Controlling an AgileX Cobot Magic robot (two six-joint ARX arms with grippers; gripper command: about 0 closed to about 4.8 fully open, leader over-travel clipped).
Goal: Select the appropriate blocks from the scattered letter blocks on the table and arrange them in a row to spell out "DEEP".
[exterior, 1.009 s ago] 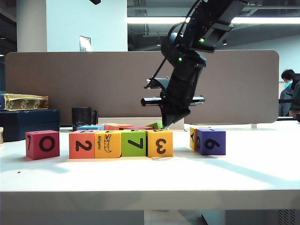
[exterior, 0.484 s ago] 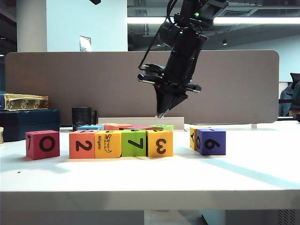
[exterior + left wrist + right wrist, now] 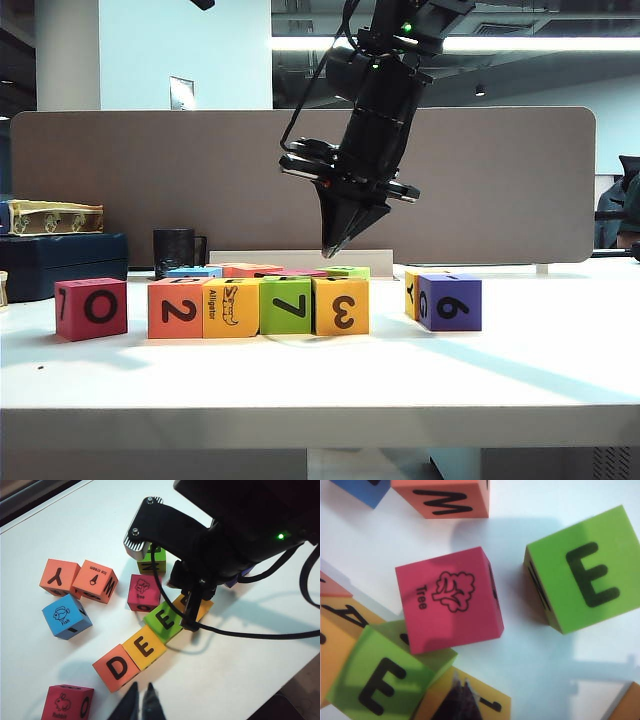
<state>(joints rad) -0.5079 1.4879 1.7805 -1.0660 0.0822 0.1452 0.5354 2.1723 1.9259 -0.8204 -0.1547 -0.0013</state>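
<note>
The DEEP row point(image 3: 258, 306) sits complete on the table point(image 3: 320, 380); the right claw point(image 3: 332, 246), pressed together and empty, hangs just above its end block, and a dip could knock it; the left claw point(image 3: 140, 706), also pressed together, is empty.

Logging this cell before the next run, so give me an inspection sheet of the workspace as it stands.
Surface: white table, bare at front.
Job's things: orange block, yellow block, green block and yellow-orange block touching in a row; tops read D, E, E, last hidden.
Clutter: pink 0 cube, purple 6 cube, loose cubes behind.
Grippers: right pincer shut, empty, above the row; left pincer shut, empty.
Cables: black cable on right arm.
Surroundings: mug, boxes, grey partition.
</note>
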